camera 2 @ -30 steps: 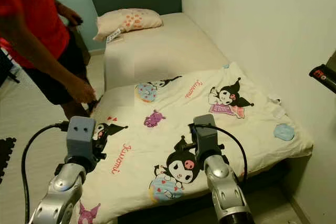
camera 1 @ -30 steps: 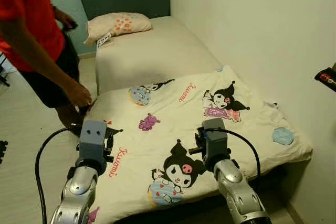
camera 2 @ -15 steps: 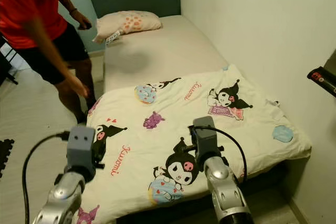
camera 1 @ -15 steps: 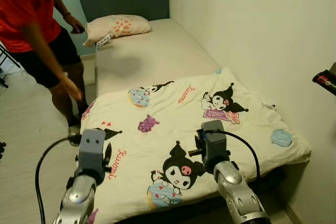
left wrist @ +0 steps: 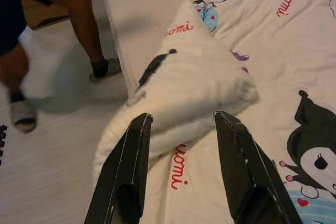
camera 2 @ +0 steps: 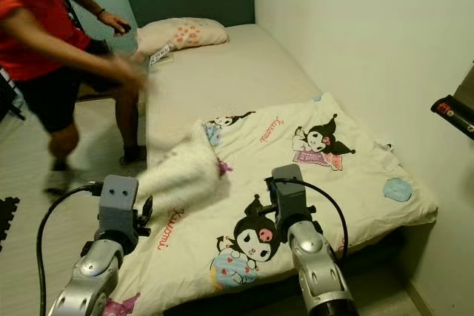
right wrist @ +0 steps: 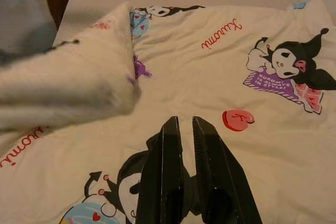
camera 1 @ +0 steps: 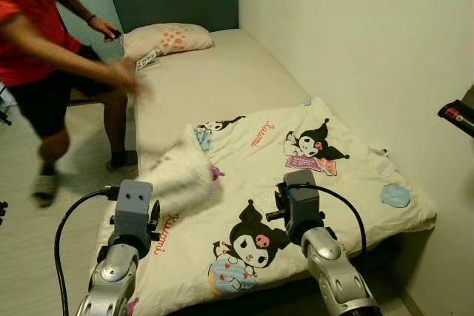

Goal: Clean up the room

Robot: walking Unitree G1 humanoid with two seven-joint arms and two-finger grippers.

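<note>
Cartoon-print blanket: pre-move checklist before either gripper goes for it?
1. Left gripper open: ok.
2. Right gripper shut, must open first: not ok.
3. Cream cartoon-print blanket lying flat: not ok, its left corner is flipped up and blurred.
4. Workspace free of people: not ok, a person in a red shirt reaches over the bed.
5. Floral pillow at the headboard: ok.

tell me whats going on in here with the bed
A person in a red shirt stands beside the bed. One corner of the cartoon-print blanket is folded up. The robot's left hand hovers open over that fold; its right hand, fingers nearly together, hangs over the print.
</note>
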